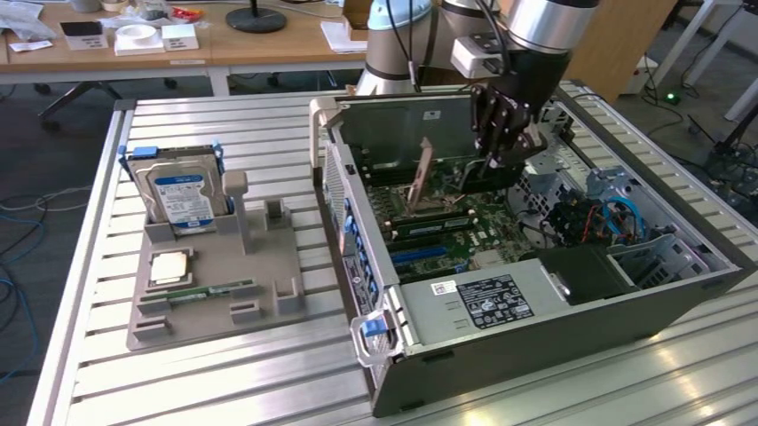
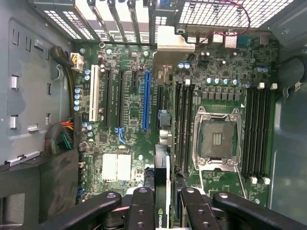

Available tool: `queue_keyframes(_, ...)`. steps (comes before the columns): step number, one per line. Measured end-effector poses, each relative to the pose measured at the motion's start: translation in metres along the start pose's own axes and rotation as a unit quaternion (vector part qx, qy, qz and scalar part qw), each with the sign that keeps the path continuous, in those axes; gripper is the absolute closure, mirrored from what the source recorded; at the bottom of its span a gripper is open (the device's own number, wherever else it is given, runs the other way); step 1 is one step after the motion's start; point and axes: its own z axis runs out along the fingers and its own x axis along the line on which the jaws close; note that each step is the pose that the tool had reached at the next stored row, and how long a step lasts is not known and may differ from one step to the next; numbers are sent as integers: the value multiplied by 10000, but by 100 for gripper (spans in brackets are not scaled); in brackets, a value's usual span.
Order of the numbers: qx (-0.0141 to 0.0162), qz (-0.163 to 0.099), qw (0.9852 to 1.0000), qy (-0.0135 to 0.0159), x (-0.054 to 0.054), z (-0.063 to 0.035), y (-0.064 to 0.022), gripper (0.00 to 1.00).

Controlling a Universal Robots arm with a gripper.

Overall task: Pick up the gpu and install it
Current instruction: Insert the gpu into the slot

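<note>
Gripper: clenched on the card.
Card: stands on edge between the fingers.
Place: inside the open computer box, toward 1 o'clock in the exterior view.

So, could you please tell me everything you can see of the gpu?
The gpu is a thin flat card, seen edge-on in the wrist view: dark, with a small green logo near the gripper, which clamps it from both sides, and a silver metal bracket at its far end. It stands on edge over the motherboard, parallel to the blue slot. Whether it is seated cannot be told.
</note>
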Motion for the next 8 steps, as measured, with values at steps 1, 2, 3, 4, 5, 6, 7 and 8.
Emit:
queue_keyframes(1,0,0,10000,0,1,3,4,74)
queue_keyframes(2,0,0,10000,0,3,7,7,74)
queue_keyframes(3,0,0,10000,0,4,10,11,74)
queue_keyframes(4,1,0,10000,0,5,13,15,74)
queue_keyframes(5,1,0,10000,0,6,16,18,74)
queue_keyframes(6,0,0,10000,0,8,19,21,74)
queue_keyframes(7,0,0,10000,0,9,21,25,74)
queue_keyframes(8,1,0,10000,0,11,24,29,74)
